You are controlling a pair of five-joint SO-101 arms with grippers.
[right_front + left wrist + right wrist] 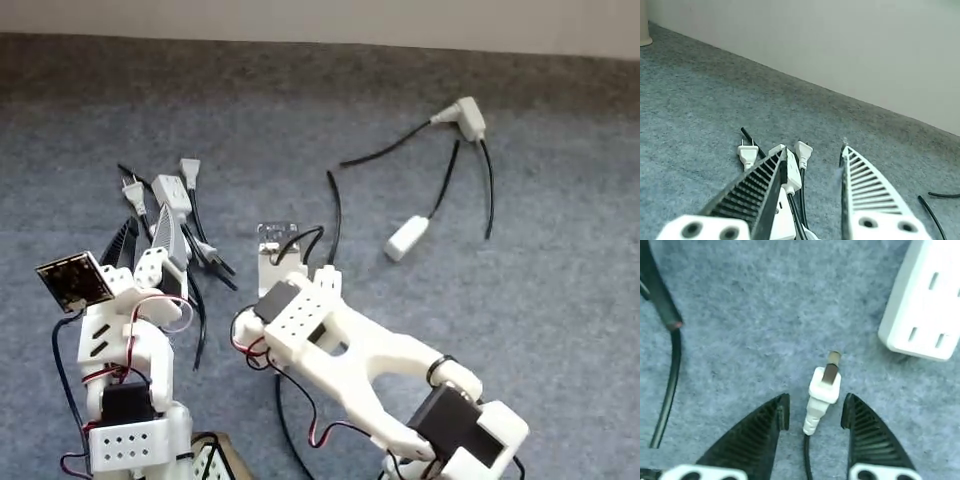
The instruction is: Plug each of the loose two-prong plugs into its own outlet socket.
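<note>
My left claw (813, 150), spread open and empty, hangs over a bunch of plugs (747, 156) toward the left edge of the grey mat (560, 330); my right claw (816, 399), likewise open, straddles one plug (825, 385) lying lengthwise between its fingers (765, 425), prongs aimed away toward the outlet block (922, 305) just ahead, so this arm is nearer.

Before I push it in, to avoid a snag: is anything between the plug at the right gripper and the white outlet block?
Nothing visible does: only bare carpet separates the plug, inside the open right gripper, from the outlet block.
</note>
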